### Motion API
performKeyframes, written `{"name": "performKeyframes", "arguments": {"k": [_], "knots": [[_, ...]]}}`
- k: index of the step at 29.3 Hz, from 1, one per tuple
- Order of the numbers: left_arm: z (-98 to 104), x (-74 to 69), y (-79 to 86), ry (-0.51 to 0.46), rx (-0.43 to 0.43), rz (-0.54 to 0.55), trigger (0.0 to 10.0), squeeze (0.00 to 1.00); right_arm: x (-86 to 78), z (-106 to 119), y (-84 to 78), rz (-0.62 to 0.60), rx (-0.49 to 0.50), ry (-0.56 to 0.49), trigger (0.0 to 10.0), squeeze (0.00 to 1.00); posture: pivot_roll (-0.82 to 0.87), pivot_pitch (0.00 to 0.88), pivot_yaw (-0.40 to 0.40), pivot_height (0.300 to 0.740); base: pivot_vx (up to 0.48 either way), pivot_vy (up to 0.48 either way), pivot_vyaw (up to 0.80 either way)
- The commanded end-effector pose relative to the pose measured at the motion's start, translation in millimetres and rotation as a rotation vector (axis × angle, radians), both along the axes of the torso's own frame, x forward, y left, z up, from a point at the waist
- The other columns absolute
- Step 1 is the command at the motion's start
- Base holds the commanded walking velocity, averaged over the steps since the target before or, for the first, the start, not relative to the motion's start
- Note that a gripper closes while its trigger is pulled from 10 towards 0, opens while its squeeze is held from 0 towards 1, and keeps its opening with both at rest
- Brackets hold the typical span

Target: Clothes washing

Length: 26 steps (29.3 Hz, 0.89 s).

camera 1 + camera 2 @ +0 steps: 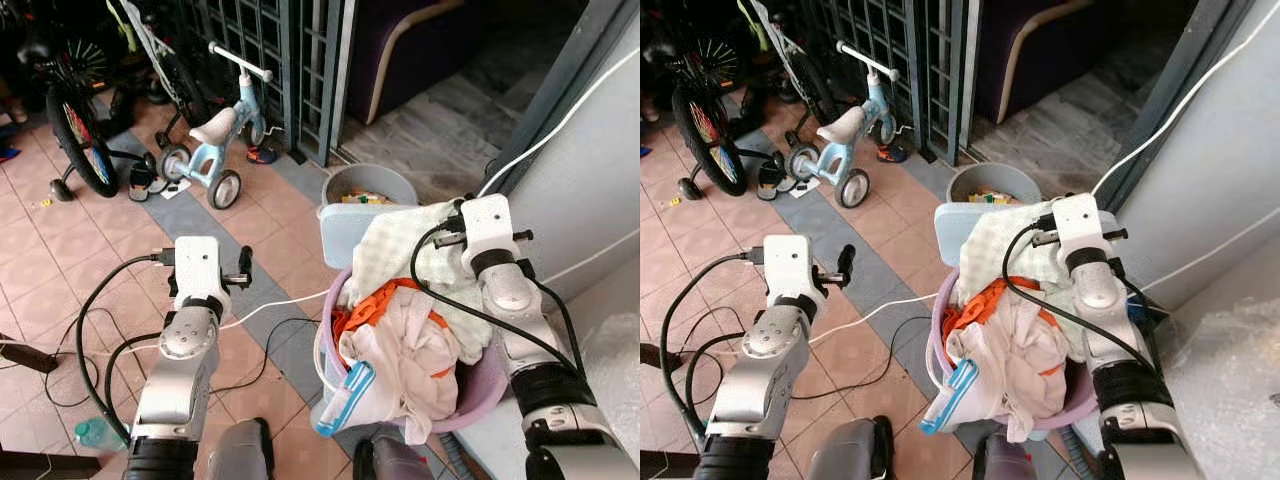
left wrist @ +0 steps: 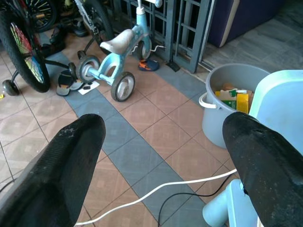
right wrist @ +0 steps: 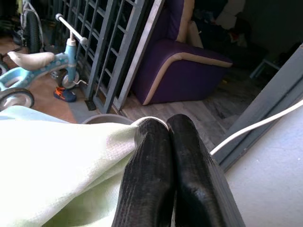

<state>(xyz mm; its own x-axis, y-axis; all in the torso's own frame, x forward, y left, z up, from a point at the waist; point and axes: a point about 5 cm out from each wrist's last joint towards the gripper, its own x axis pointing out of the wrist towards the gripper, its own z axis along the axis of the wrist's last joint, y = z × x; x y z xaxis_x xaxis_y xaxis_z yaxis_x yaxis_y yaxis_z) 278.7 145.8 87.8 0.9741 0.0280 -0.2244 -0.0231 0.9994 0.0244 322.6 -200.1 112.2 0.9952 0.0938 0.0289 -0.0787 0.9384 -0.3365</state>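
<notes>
A purple laundry basket stands on a light blue chair in front of me, heaped with clothes: a pale green towel on top at the back, an orange garment, and a white garment with a blue-and-white item at the front. My right gripper is over the basket's far side, shut on the edge of the pale green towel. Left of the basket, over the tiled floor, my left gripper hangs open and holds nothing.
A grey bucket and the back of the light blue chair are just behind the basket. A white cable and black cables cross the tiles. A child's tricycle and a bicycle stand at the back left, and a white appliance to the right.
</notes>
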Motion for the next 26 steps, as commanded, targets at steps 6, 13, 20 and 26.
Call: {"name": "performKeyframes", "arguments": {"k": [6, 13, 20, 26], "knots": [[0.7, 5.6, 1.8, -0.014, 0.022, 0.012, 10.0, 0.00, 9.7, 59.1, 25.3, 0.124, 0.099, -0.210, 0.0, 0.00, 0.00, 0.010, -0.006, 0.740, 0.000, 0.000, 0.00], [0.3, 8.4, 2.9, -0.024, 0.022, 0.029, 10.0, 0.00, 15.3, 113.0, 32.2, 0.165, 0.191, -0.364, 0.0, 0.00, 0.01, 0.006, -0.011, 0.740, 0.000, 0.000, 0.00], [-1.0, 10.4, 0.8, -0.027, 0.018, 0.032, 10.0, 0.00, 15.3, 144.7, 36.1, 0.198, 0.265, -0.429, 0.0, 0.00, 0.01, 0.000, -0.008, 0.740, 0.000, 0.000, 0.00], [1.9, 20.9, -2.4, -0.047, 0.013, 0.031, 10.0, 0.00, 14.2, 179.1, 31.2, 0.233, 0.342, -0.488, 0.0, 0.00, 0.00, 0.000, -0.002, 0.740, 0.000, 0.000, 0.00]]}}
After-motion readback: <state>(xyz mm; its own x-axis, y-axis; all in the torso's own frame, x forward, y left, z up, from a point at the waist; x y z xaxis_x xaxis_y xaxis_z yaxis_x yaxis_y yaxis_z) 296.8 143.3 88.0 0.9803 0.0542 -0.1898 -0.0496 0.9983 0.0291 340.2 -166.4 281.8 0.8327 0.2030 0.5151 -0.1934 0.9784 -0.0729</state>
